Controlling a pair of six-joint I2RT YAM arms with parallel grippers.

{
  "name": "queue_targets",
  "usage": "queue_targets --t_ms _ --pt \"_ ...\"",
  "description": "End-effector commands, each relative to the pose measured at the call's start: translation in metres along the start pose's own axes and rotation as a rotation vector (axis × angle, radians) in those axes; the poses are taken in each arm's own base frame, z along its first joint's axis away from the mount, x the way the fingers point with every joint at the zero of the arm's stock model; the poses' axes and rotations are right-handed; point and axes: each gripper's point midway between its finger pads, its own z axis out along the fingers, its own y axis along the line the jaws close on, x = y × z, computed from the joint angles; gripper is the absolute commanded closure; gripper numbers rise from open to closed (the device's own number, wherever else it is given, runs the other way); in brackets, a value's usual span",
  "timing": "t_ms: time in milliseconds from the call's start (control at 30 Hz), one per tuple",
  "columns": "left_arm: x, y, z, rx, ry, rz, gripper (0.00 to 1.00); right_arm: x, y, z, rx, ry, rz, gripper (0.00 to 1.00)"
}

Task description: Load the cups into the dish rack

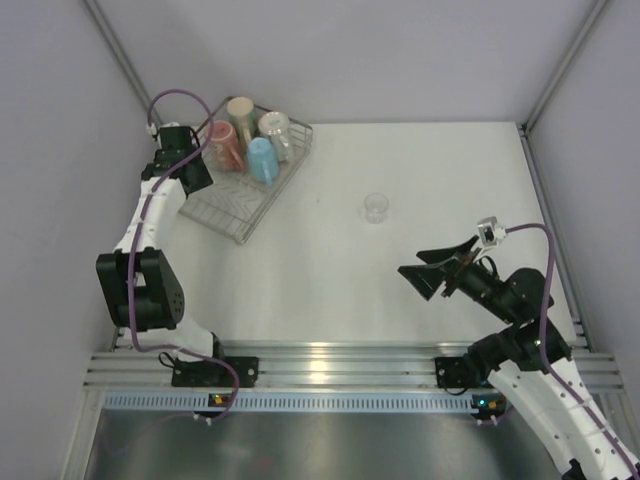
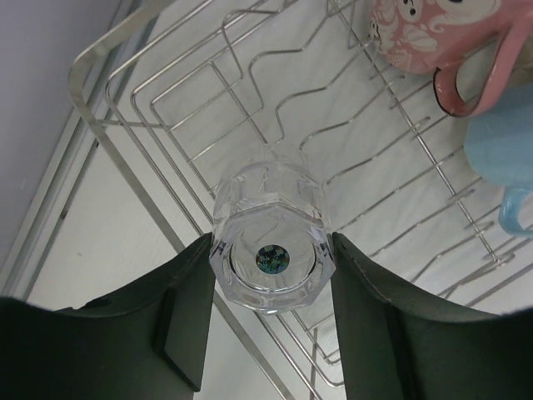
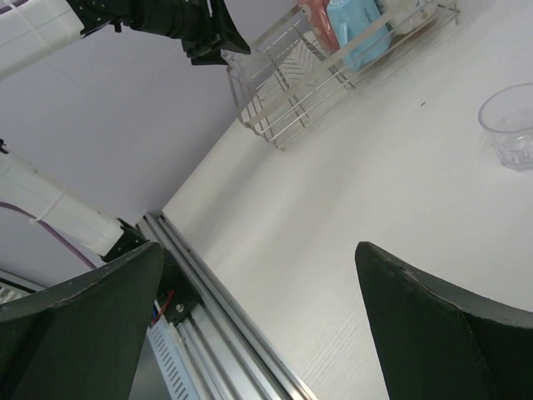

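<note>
My left gripper (image 2: 271,250) is shut on a small clear glass (image 2: 268,218), whose stickered base faces the wrist camera. It hangs over the near-left part of the silver wire dish rack (image 2: 125,50). In the rack stand a pink-red mug (image 2: 433,37) and a light blue cup (image 2: 504,142). From above, the left gripper (image 1: 190,170) is at the left edge of the dish rack (image 1: 240,222), which holds the pink-red mug (image 1: 224,145), a cream mug (image 1: 240,108), a dotted mug (image 1: 275,130) and the blue cup (image 1: 262,160). Another clear glass (image 1: 376,208) stands on the table. My right gripper (image 1: 430,270) is open and holds nothing.
The right gripper (image 3: 258,250) hovers over bare white table near the aluminium rail (image 3: 216,292) at the front edge. The loose clear glass (image 3: 510,125) lies ahead of it to the left. Grey walls close in the table on three sides.
</note>
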Motion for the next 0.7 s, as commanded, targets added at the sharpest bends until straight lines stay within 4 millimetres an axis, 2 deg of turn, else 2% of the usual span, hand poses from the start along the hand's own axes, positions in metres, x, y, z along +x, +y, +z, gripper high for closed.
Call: queue_targets --t_ms 0,67,133,267,433,667 --pt "-0.032 0.004 0.007 -0.033 -0.069 0.004 1.00 -0.011 0.010 -0.005 -0.020 -0.034 -0.043 0.01" --pt "-0.034 0.003 0.013 -0.038 -0.056 0.004 1.00 -0.009 0.008 -0.004 -0.013 -0.023 -0.047 0.01" --pt "-0.029 0.004 0.021 -0.050 -0.029 -0.002 1.00 -0.009 0.008 -0.005 -0.009 -0.019 -0.057 0.01" --pt "-0.025 0.015 0.027 -0.096 -0.023 -0.060 1.00 -0.013 0.008 -0.007 0.003 -0.026 -0.078 0.01" --pt "-0.010 0.026 0.042 -0.112 0.029 -0.089 1.00 -0.013 0.004 -0.010 0.025 -0.030 -0.094 0.01" --pt "0.006 0.029 0.051 -0.130 0.069 -0.081 1.00 -0.012 0.002 -0.012 0.040 -0.024 -0.106 0.01"
